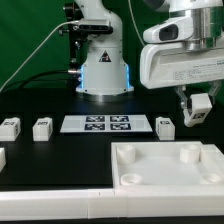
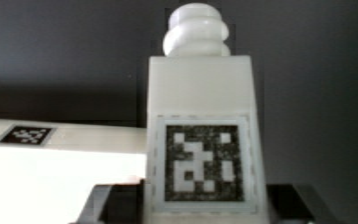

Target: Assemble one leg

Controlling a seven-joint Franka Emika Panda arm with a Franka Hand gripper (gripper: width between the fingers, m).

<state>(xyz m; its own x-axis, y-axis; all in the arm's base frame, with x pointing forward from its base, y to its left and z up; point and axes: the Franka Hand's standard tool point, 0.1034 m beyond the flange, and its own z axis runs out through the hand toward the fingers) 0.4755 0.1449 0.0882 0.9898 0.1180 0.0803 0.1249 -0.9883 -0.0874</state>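
Observation:
My gripper [image 1: 199,110] is shut on a leg [image 1: 201,103], a small white block with a tag, and holds it in the air above the right part of the white tabletop [image 1: 170,163]. In the wrist view the held leg [image 2: 204,130] fills the middle, with its tag facing the camera and its rounded peg end pointing away; dark fingers [image 2: 119,200] clamp both its sides. Three more legs lie on the black table: one [image 1: 9,127] at the exterior view's left, one [image 1: 42,128] beside it, one [image 1: 165,126] right of the marker board.
The marker board [image 1: 105,124] lies flat at the table's middle; a corner of the white tabletop shows in the wrist view [image 2: 34,140]. The arm's white base [image 1: 102,70] stands behind it. Another white part [image 1: 2,158] sits at the exterior view's left edge.

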